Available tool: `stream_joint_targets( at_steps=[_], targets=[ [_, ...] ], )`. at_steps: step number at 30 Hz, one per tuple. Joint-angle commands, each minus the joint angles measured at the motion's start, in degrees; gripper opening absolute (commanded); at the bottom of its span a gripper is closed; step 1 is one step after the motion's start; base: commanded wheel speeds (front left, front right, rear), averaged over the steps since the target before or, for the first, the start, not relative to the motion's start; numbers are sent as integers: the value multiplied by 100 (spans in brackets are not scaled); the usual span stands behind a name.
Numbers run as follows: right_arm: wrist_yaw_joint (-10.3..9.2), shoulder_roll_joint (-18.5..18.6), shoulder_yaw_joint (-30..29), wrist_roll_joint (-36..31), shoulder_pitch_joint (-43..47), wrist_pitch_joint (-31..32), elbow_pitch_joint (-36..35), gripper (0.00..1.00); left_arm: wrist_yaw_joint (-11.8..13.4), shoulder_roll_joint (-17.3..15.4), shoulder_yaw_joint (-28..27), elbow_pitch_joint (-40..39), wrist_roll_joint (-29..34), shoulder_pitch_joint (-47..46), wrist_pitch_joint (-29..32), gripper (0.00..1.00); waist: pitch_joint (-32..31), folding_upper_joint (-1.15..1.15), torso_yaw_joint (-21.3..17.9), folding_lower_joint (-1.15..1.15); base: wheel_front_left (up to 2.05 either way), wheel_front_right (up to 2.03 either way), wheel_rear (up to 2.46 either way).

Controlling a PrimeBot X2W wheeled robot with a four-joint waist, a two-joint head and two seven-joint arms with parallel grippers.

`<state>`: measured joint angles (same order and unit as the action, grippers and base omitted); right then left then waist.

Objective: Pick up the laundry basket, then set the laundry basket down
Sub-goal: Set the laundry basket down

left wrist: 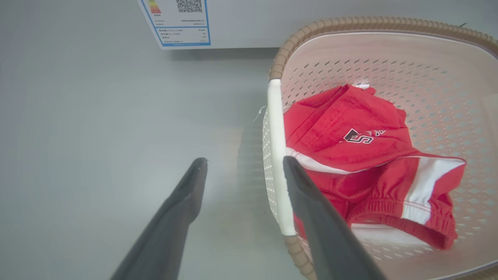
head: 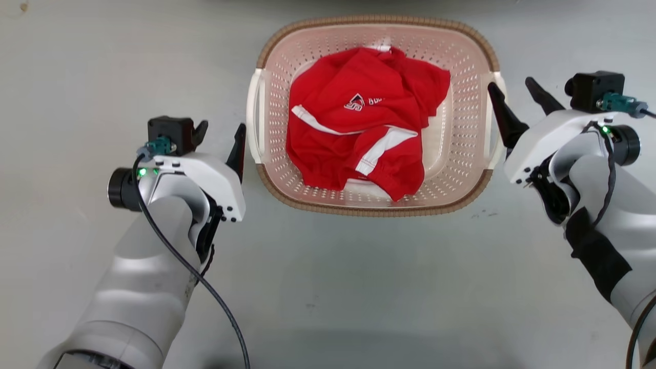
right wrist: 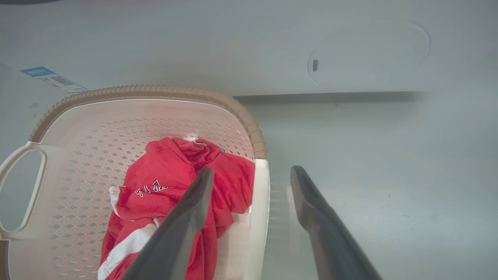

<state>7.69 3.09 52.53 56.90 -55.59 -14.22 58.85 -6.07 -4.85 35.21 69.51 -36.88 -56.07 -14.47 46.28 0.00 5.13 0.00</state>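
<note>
The laundry basket stands on the grey floor, pale pink and perforated, with a brown woven-look rim and a white handle on each side. A crumpled red garment with white stripes lies inside it. My left gripper is open just outside the left handle, which lines up close to the inner finger in the left wrist view. My right gripper is open at the right handle, one finger over the basket's inside and the other over the floor. Neither gripper holds anything.
A white appliance with a blue-edged energy label stands right behind the basket. In the right wrist view its pale front runs along the top behind the basket. Bare grey floor lies around.
</note>
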Motion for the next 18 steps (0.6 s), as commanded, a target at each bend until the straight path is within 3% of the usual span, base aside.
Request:
stream_joint_targets(
  at_steps=[1,10,18],
  targets=[
    [-20,-21,32,-11,403,-77,-21,100,-33,-196,-144,3,49,268,-52,100,-254,0,17,0,0,0,0],
    [-20,-14,184,-91,733,-77,-78,100,-41,-329,-383,-128,157,837,-52,100,-1208,0,37,0,0,0,0],
    [-20,176,112,-334,1214,-77,-619,100,37,-532,-683,-751,522,1660,-52,100,-2361,0,63,0,0,0,0]
  ],
)
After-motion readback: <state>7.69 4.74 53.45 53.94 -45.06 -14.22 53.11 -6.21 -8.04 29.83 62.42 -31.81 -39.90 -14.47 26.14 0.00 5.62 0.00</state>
